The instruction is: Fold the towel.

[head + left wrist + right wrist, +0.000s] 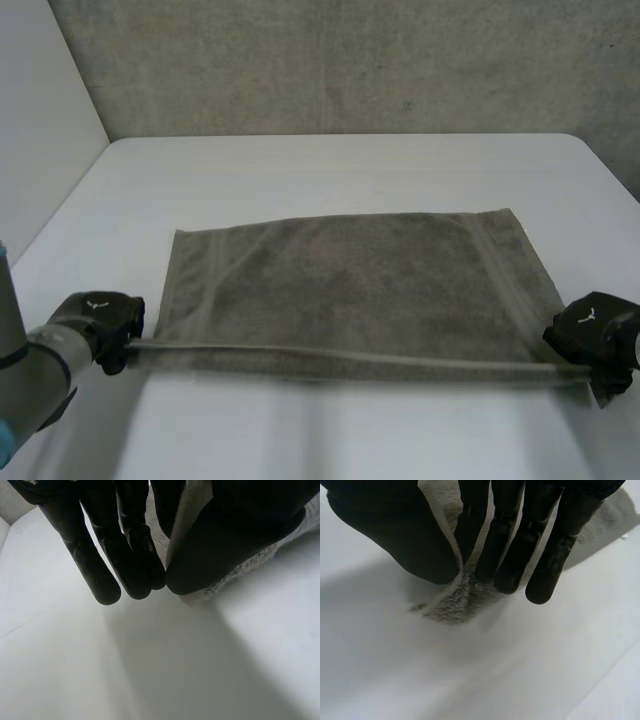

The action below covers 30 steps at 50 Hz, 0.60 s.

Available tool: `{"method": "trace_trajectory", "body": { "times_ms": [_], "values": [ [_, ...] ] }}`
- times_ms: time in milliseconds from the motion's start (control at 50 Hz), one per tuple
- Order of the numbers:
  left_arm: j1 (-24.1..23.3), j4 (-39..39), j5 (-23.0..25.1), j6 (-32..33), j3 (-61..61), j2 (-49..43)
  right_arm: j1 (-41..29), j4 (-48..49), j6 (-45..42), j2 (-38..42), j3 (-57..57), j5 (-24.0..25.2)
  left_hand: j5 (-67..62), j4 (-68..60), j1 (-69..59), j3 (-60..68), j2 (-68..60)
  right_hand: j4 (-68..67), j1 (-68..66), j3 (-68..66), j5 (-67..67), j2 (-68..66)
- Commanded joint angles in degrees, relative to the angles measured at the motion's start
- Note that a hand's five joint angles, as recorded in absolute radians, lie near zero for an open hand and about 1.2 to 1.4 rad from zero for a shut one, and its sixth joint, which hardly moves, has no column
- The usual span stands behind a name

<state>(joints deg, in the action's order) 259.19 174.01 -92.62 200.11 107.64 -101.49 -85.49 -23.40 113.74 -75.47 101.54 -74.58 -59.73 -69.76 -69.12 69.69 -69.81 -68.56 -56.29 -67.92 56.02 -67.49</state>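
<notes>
I had the grey terry towel [350,280] pinched thumb-to-fingers at both near corners, left hand [100,322] and right hand [590,335], near edge taut between them, rest flat on the white table [330,170] beyond my fingertips; judged it soft, light, limp, so corner grips suited.

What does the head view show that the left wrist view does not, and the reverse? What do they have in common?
Head view: the whole towel spread on the table, its near edge stretched straight between the left hand and the right hand, one at each near corner. Left wrist view: close up, the left hand's fingers and thumb pinching the cloth between them. Both: left hand, towel, white table.
</notes>
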Motion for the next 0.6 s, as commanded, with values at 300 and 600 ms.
{"method": "trace_trajectory", "body": {
  "times_ms": [300,600],
  "values": [
    [-5.2,3.7,-8.8,-0.8,-41.6,-31.5,-15.4,36.8,1.4,29.6,-34.7,-4.5,-10.3,-10.2,-10.9,10.3,-10.2,-11.4,-23.7,-12.1,14.0,-12.5],
    [-5.7,4.2,-10.0,-0.6,-59.4,-45.4,-15.7,43.5,1.7,49.5,-54.1,0.2,-10.3,-10.2,-10.9,10.3,-10.2,-11.4,-23.7,-12.1,14.0,-12.5]
  ]
}}
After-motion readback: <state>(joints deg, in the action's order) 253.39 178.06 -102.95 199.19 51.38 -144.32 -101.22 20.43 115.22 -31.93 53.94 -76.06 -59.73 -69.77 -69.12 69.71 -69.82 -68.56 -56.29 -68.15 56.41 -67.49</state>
